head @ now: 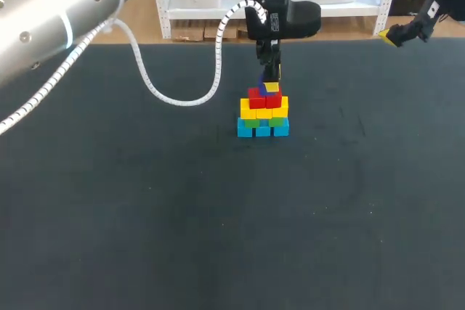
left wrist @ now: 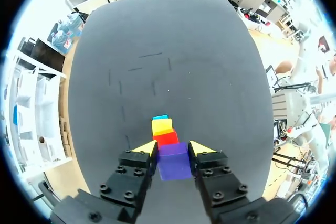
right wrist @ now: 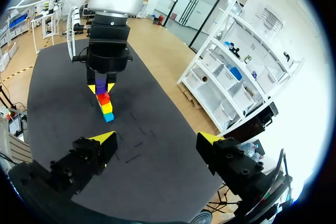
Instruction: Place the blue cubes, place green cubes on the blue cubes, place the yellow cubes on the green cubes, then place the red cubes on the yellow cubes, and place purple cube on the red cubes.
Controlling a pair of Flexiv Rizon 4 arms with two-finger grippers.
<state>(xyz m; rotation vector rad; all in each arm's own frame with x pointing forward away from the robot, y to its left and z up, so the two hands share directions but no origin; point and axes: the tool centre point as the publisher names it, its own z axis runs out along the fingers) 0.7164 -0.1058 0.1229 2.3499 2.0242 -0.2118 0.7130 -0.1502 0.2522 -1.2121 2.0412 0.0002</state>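
Note:
A stepped stack of cubes stands mid-table: blue cubes at the bottom, then green cubes, yellow cubes and red cubes. My left gripper hangs right over the stack, shut on the purple cube. That cube sits between its yellow-tipped fingers, at the top of the red cubes. I cannot tell whether it rests on them. My right gripper is open and empty, high off the far right edge. It looks down on the stack.
The dark table mat surrounds the stack on all sides. The left arm's white coiled cable hangs over the table behind and left of the stack.

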